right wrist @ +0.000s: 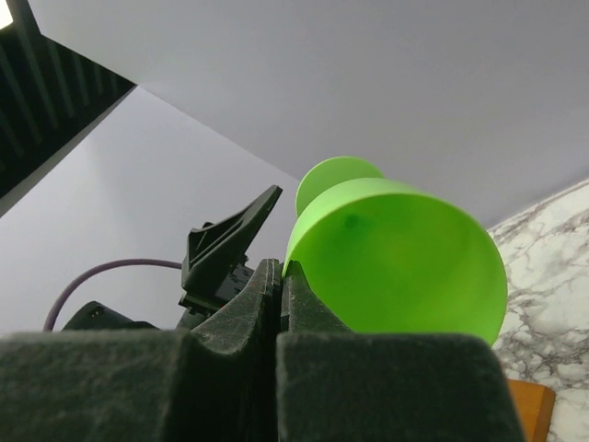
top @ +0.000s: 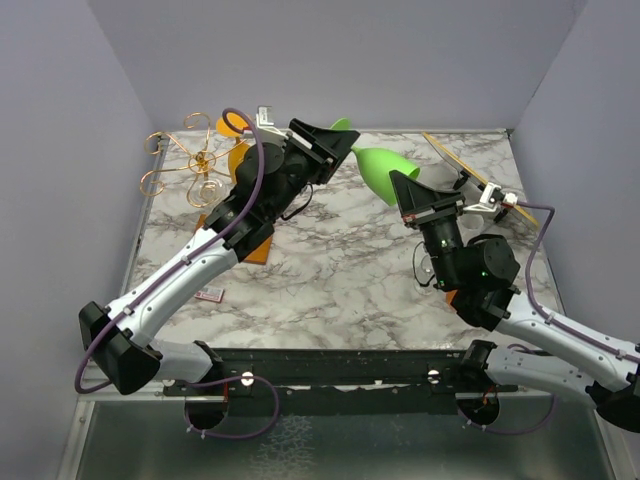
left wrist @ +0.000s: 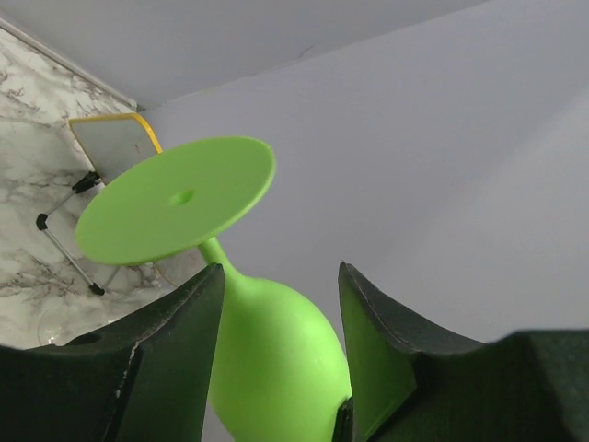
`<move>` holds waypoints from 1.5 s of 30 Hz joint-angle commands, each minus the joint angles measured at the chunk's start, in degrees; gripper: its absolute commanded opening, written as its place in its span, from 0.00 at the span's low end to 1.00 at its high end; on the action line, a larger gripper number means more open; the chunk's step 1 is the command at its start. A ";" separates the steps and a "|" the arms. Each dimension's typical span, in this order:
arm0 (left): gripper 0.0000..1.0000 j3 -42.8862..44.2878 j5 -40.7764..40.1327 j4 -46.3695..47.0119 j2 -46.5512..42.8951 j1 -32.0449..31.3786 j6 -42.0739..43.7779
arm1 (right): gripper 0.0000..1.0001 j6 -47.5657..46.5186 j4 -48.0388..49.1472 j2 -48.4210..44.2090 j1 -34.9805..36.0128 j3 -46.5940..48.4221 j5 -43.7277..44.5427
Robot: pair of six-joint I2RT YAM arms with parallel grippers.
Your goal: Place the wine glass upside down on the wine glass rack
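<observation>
The green wine glass (top: pixel 378 166) is held in the air over the back of the table, lying nearly level with its foot toward the left arm. My right gripper (top: pixel 405 188) is shut on its rim (right wrist: pixel 304 247), its fingers pinching the wall of the bowl (right wrist: pixel 396 262). My left gripper (top: pixel 335 145) is open, and the bowl (left wrist: pixel 276 359) sits between its fingers (left wrist: pixel 184 322) with a gap on the right side. The round foot (left wrist: pixel 175 198) shows beyond them. The gold wire rack (top: pixel 188 160) stands at the back left on its orange-brown base (top: pixel 238 160), partly hidden by my left arm.
A yellow-edged flat panel on a thin folding stand (top: pixel 470 165) leans at the back right; it also shows in the left wrist view (left wrist: pixel 115 138). A small card (top: pixel 208 294) lies on the marble table near the left arm. Grey walls close in the left, back and right.
</observation>
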 commanded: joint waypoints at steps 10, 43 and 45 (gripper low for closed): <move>0.48 3.21 2.60 -0.21 2.17 0.03 -0.12 | 0.01 0.77 5.26 0.50 -0.03 0.85 -2.32; 0.00 -4.10 4.71 13.57 0.32 0.09 28.91 | 0.81 4.87 -46.15 -17.48 -0.03 9.17 6.07; 0.00 -3.78 6.49 14.07 1.23 0.02 33.47 | 0.82 3.40 -48.24 -16.97 -0.03 12.04 4.77</move>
